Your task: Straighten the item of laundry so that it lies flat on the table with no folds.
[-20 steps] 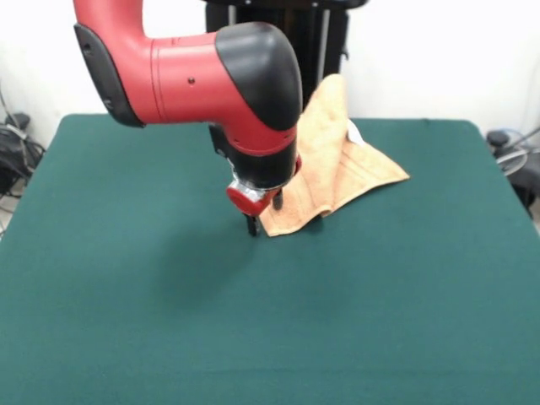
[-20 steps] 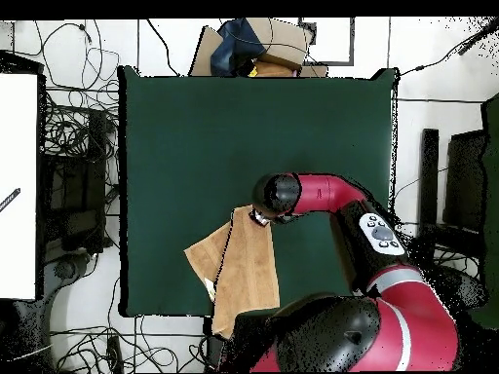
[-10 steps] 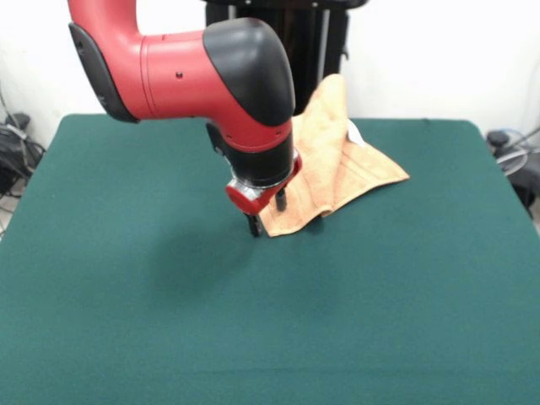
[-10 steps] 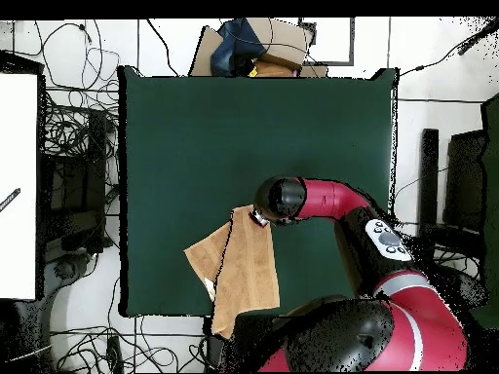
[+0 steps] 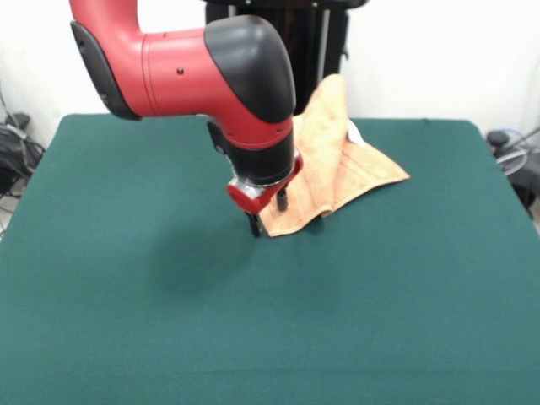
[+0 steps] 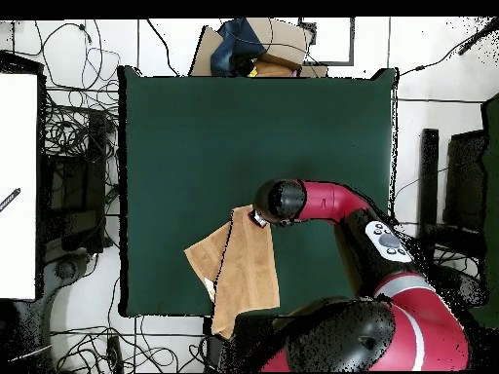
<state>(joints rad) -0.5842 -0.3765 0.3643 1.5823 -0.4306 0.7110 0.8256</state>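
Note:
The light orange-brown towel (image 5: 337,169) lies folded and bunched at the table's far right in the front view. One part rises past the far edge by the pedestal. Its white tag (image 5: 354,132) shows on the right side. In the overhead view the towel (image 6: 244,268) reaches over the table's bottom edge. My gripper (image 5: 267,213) points down at the towel's near left corner, fingers apart, one finger (image 5: 252,225) on the green cloth beside the corner and the other over the towel. It also shows in the overhead view (image 6: 256,219). The table (image 5: 126,295) is dark green.
Cables and equipment lie on the floor left of the table (image 6: 78,175). Cardboard and a dark bundle (image 6: 258,44) sit beyond the table's top edge in the overhead view. My arm's bulky wrist (image 5: 253,93) hangs over the table's middle.
My arm's wrist has shifted slightly to the left. The gripper stays at the towel's corner. The towel has not moved.

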